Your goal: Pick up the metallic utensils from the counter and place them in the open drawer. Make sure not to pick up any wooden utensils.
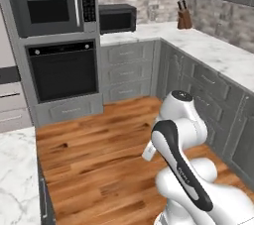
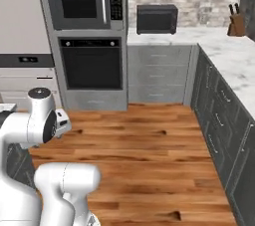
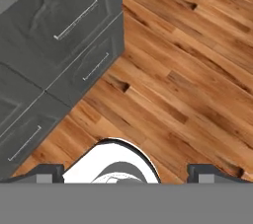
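Grey kitchen with wood floor point(image 1: 99, 154); marble counter point(image 1: 15, 169) edge at eight o'clock. Gripper point(image 3: 126, 171) spread wide, seemingly empty, above floor beside grey cabinets point(image 3: 59, 45) at ten o'clock.

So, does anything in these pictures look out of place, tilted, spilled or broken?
Nothing stands out. The wooden floor is clean, the cabinet drawers in the hand view are shut and straight, and the knife block stands upright on the counter. The pincer is open and holds nothing.
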Available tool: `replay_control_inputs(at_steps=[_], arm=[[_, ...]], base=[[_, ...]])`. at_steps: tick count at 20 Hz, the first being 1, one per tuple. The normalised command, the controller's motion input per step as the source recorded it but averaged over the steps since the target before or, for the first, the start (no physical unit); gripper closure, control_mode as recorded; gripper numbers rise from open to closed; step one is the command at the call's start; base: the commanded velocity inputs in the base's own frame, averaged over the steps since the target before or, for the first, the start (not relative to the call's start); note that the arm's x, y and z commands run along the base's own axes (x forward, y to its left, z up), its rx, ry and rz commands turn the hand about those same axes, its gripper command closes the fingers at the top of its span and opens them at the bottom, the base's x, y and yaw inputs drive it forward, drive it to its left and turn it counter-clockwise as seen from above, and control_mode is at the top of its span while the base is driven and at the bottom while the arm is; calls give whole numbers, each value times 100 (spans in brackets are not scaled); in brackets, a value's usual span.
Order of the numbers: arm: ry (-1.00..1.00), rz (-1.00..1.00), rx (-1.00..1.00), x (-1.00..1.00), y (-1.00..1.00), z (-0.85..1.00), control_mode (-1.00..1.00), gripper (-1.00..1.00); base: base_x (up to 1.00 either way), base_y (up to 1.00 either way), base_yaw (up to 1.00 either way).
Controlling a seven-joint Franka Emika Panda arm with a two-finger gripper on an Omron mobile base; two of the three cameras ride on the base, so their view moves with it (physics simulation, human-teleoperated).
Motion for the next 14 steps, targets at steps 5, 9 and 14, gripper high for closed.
replay_control_inputs(at_steps=[5, 9, 14], arm=[[0, 0, 0, 0, 0, 0, 100, -100], [0, 0, 0, 0, 0, 0, 100, -100], [0, 0, 0, 0, 0, 0, 100, -100]], base=[[100, 28, 7], [100, 24, 9], [100, 23, 11]])
